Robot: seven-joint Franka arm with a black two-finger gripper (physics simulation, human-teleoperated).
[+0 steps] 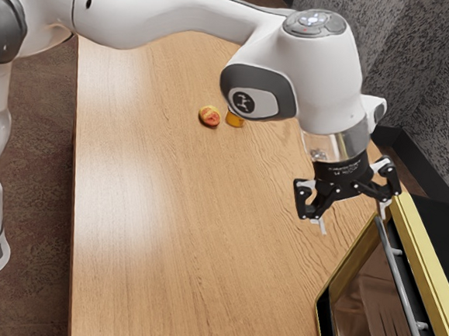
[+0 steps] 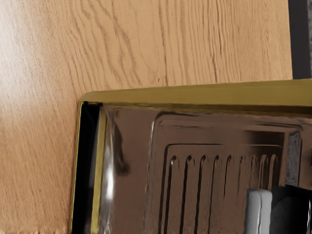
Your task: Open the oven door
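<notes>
One gripper [image 1: 352,218], fingers [image 1: 322,225] apart; oven [image 1: 362,315] near.

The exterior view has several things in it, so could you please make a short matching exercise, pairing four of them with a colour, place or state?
Things:
1. Tool
2. Oven rim
3. Oven handle
4. Round fruit

Descriptions:
A. Gold-coloured
B. Red and yellow, lying on the wooden table
C. Long, thin grey bar
D. Black, with its two fingers spread apart

Right pairs: 1-D, 2-A, 3-C, 4-B
</notes>
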